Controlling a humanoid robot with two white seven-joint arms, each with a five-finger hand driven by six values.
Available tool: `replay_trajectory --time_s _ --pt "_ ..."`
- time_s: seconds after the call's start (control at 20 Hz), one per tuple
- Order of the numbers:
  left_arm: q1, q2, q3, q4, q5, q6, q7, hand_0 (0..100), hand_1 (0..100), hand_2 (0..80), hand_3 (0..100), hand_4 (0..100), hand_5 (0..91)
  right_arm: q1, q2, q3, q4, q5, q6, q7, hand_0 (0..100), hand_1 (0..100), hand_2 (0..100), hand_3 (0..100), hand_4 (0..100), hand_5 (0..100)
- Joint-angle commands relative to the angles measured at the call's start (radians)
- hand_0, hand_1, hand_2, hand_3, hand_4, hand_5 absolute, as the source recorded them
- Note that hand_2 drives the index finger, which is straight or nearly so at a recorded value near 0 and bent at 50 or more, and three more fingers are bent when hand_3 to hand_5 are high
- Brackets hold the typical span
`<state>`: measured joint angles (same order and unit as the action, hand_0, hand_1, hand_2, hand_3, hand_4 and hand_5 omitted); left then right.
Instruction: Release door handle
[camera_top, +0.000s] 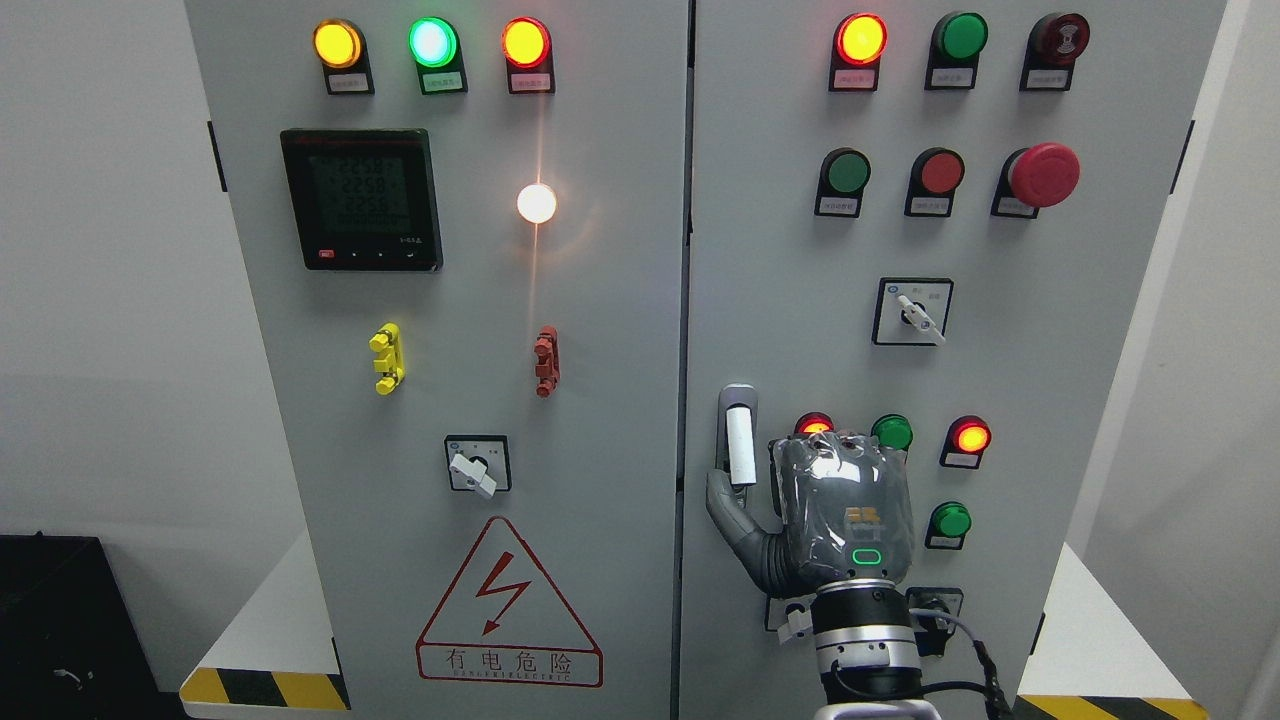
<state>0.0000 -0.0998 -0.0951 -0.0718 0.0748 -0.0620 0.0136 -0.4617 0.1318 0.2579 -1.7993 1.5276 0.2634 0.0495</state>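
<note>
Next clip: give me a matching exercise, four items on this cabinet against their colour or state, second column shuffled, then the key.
Column one:
1. door handle
2. emergency stop button
3. warning triangle sticker
4. right hand

Column two:
A. big red mushroom cap, upper right
B. thumb beside it, fingers curled closed
C. red lightning bolt, lower left door
D. grey wrapped, green light at the wrist

Pairs: 1-B, 2-A, 3-C, 4-D

A tall grey electrical cabinet (640, 400) stands on a low white platform (270, 620). The platform's front edge carries yellow-and-black hazard striping (262, 688), visible at both lower corners. A black box (60, 620) sits just beside the platform, at far left.
</note>
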Motion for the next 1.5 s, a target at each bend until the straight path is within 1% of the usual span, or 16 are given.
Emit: replay_trajectory --time_s 0.0,0.5,0.85,1.35,1.45 --pt "0.017 0.000 0.000 0.000 0.000 -0.001 0.000 12 56 0.0 0 0 0.0 0.000 -0.003 -0.005 -0.002 0.000 0.000 0.000 43 28 98 100 100 98" --pt "0.017 0.000 0.000 0.000 -0.001 -0.001 0.000 12 56 0.0 0 0 0.0 0.000 -0.009 -0.020 -0.005 0.000 0.000 0.000 47 29 98 100 100 98" --pt "0.017 0.000 0.000 0.000 0.000 -0.001 0.000 12 56 0.0 0 0 0.0 0.003 -0.009 -0.020 -0.006 0.016 0.000 -0.003 49 29 98 100 100 98" --pt "0.017 0.000 0.000 0.000 0.000 -0.001 0.000 12 56 0.0 0 0 0.0 0.003 -0.006 -0.025 -0.020 0.019 0.002 -0.002 50 30 97 100 99 97" --pt "0.017 0.000 0.000 0.000 0.000 -0.001 0.000 12 56 0.0 0 0 0.0 0.003 -0.008 -0.023 -0.020 0.020 0.011 -0.002 50 30 97 100 99 97"
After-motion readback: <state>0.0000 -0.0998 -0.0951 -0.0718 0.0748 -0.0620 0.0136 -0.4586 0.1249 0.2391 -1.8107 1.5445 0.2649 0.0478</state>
